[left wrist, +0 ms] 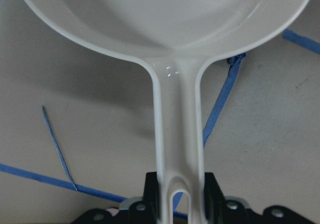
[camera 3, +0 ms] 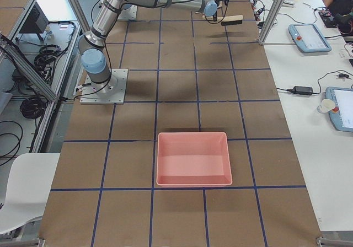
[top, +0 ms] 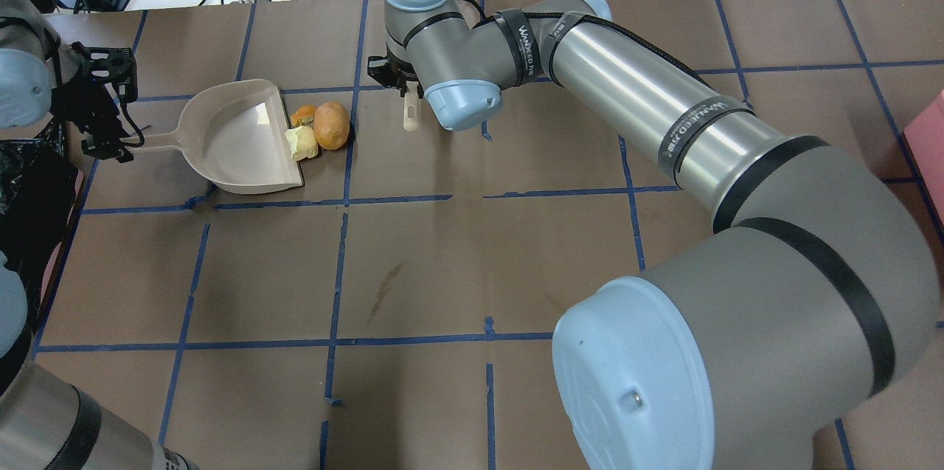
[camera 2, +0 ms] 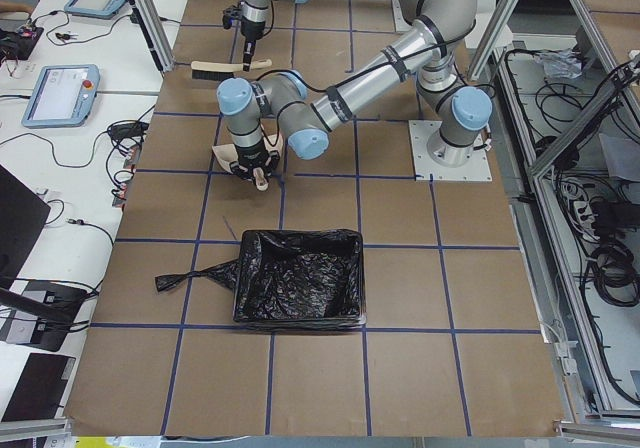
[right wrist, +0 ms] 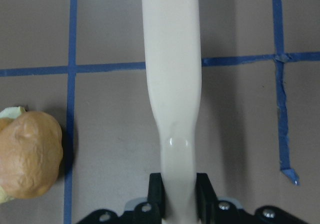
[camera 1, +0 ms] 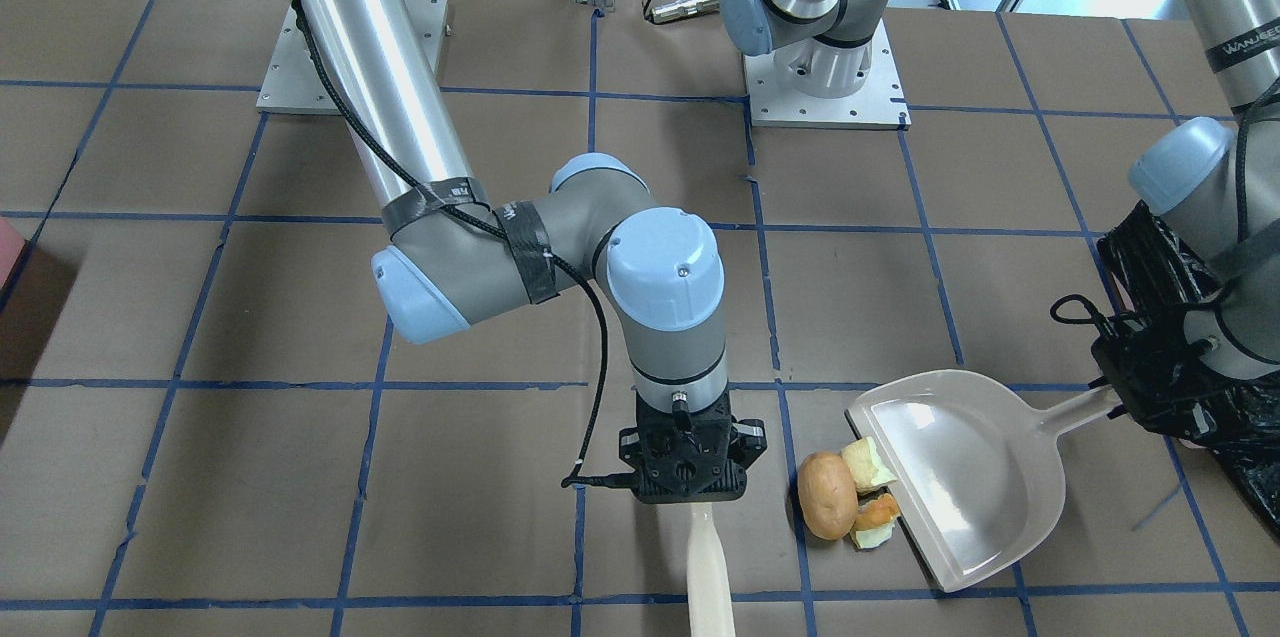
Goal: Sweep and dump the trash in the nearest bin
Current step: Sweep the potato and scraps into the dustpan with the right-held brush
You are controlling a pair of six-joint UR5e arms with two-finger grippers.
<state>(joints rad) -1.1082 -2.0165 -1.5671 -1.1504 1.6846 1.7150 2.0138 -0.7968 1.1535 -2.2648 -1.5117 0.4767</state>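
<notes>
Just to the side of the right claw (right wrist: 179, 193), toward the left arm, lies the trash (right wrist: 30, 154): a brown lump (camera 1: 827, 495) with a pale peel (camera 1: 866, 462) and an orange peel (camera 1: 878, 512) tucked against it; the claw is clamped on the brush handle (right wrist: 171, 59), one finger pressed to each side of the cream shaft; the handle's long axis runs straight out ahead of the claw, away from the robot, and the bristles (camera 2: 212, 68) sit at its far end, well past the trash; so the lump lies abreast of the claw itself, not of the bristles, with a strip of bare table (camera 1: 500, 517) between it and the handle; beyond the trash from this claw lies the dustpan (camera 1: 960, 477), its open lip turned toward the claw, both peels touching that lip and the lump just outside them; the left claw (left wrist: 181, 191) grips the end of the pan's handle (left wrist: 177, 134), so the whole pan lies between it and the trash, and the right claw is the nearer; the bin (camera 2: 298, 236), lined in black, stands near the left claw on the side away from the trash; the sweep probably calls for bringing the bristles level with the lump on the right claw's side, then pushing sideways toward the lip; the round lump may roll along the lip instead of over it
</notes>
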